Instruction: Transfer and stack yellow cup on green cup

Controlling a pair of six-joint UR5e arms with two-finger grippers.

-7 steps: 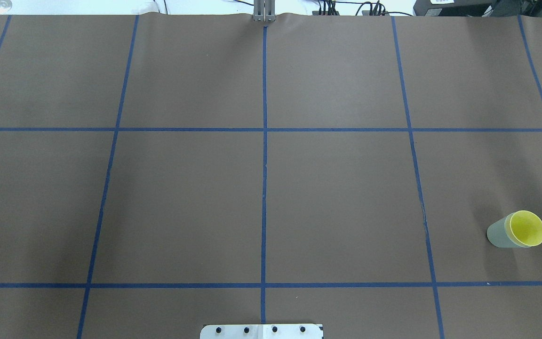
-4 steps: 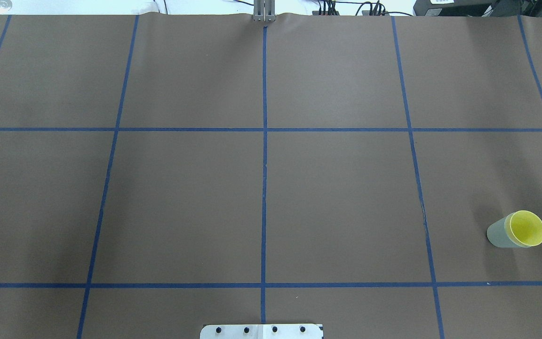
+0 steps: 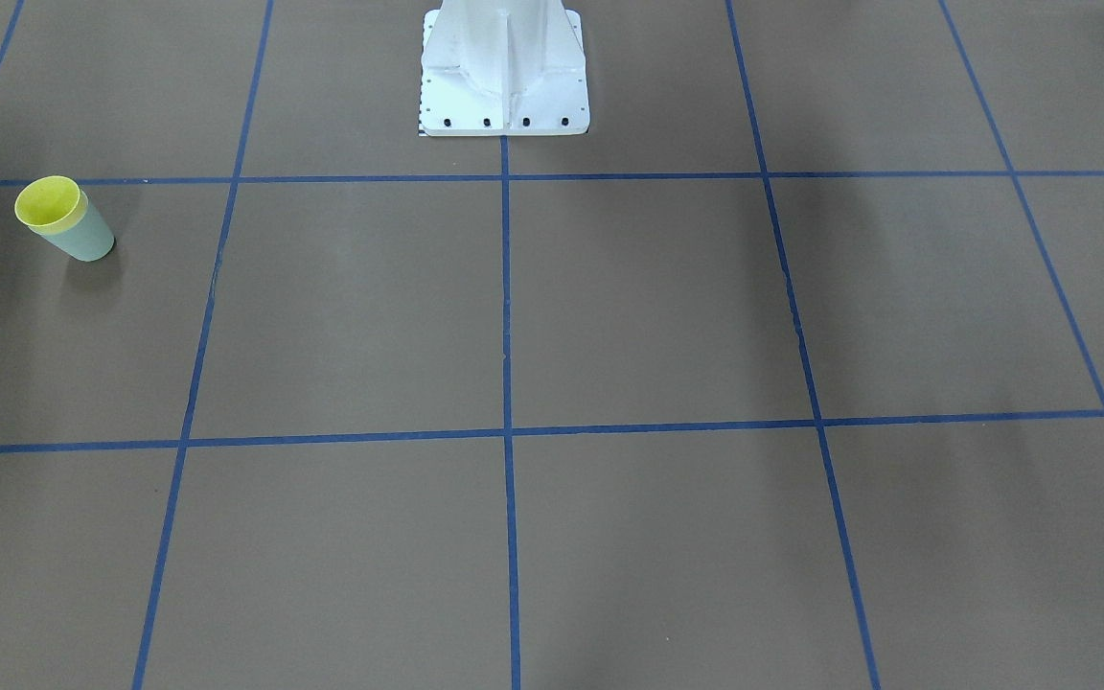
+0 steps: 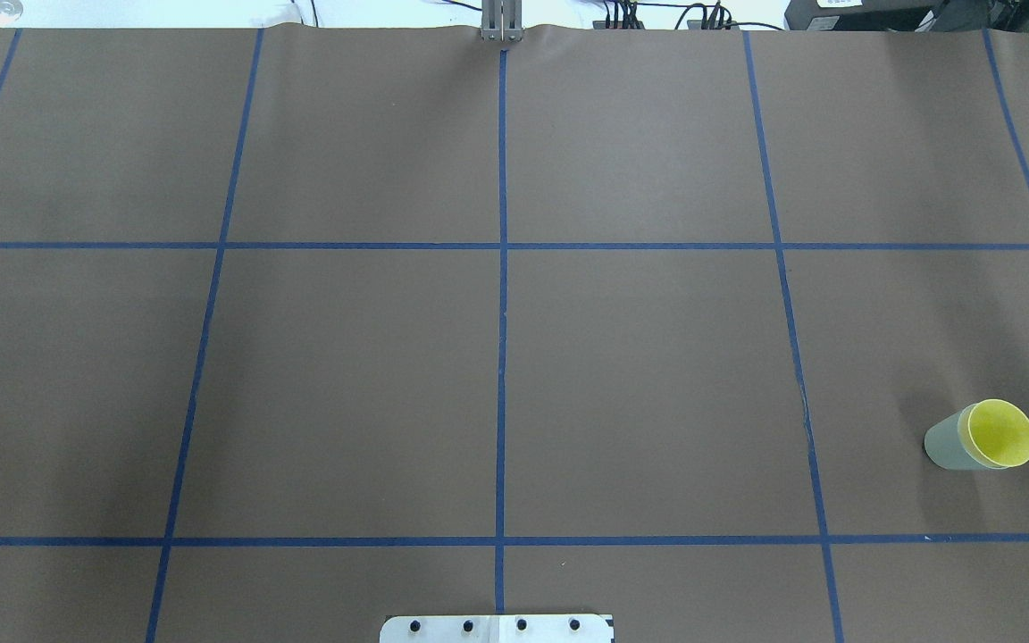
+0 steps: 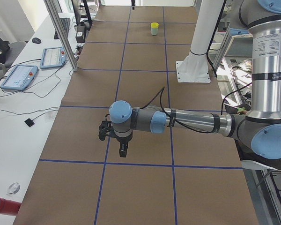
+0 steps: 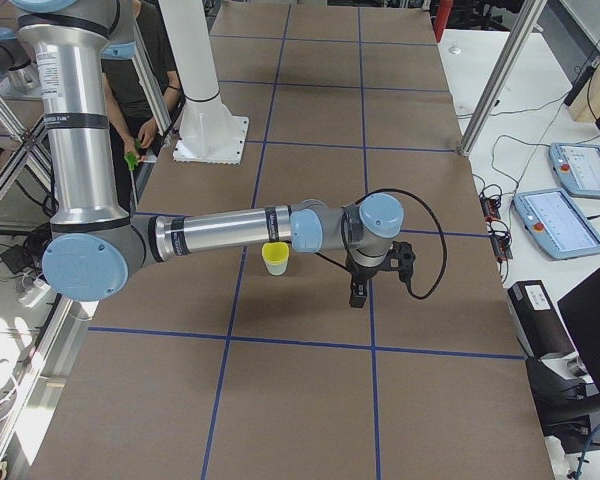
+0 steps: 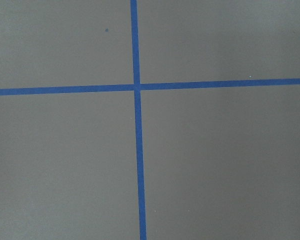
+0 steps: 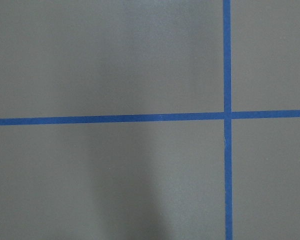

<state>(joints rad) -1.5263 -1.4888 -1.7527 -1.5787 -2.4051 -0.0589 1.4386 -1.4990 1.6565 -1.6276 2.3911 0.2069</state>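
Only side cams show arms [image 5: 187, 123]; overhd has yellow cup [image 4: 1002, 435].

The robot's left arm [image 5: 192, 123], silver tubes with pale-blue joint caps, is stretching out level, elbow nearly straight, its black two-finger left gripper [image 5: 123, 151] pointing straight down. The matching right arm [image 6: 220, 232] is reaching likewise, the black right gripper [image 6: 358, 295] hanging downward. How either gripper's jaws are standing cannot be told.
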